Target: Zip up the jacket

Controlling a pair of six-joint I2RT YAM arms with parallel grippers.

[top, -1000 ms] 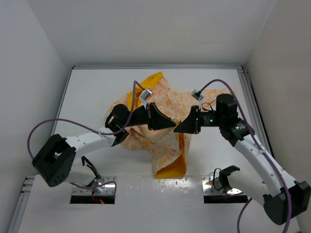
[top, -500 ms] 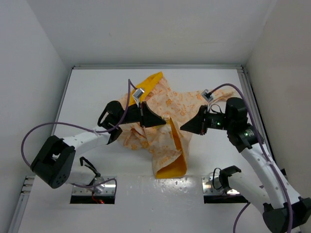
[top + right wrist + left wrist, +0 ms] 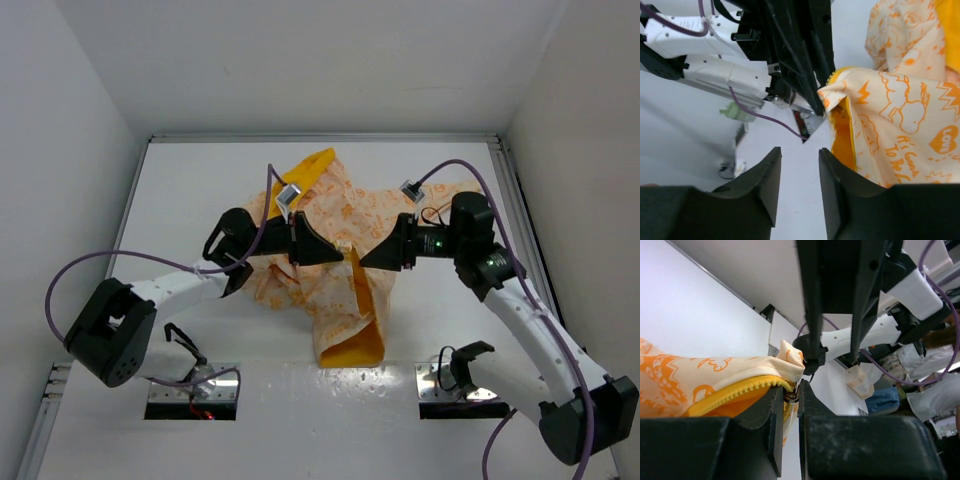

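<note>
Jacket (image 3: 322, 292) in a crumpled heap at mid-tabletop (image 3: 200, 200), front open and yellow-orange lining (image 3: 352, 345) exposed along its near edge. The left tool (image 3: 343, 256) reaches in from the jacket's left and is closed on the garment at the end of one zipper edge. In the left wrist view the yellow teeth (image 3: 735, 392) run up to a small metal piece (image 3: 791, 394), apparently the slider, pinched between the two fingers. The right tool (image 3: 799, 152) faces it from the jacket's right. Its fingers are spread with nothing between them, and the corner of printed fabric (image 3: 835, 97) just beyond their tips is held by the left tool (no contact is visible in the right wrist view).

Progress, as judged from these views: early. One side of the zipper is secured, but the opposite edge is not yet held, and the two halves are apart rather than mated at the bottom. What appears to remain is the grasp of the second edge, the seating of its end in the slider, and the whole upward pull. Neither sleeve can be traced clearly within the heap.
</note>
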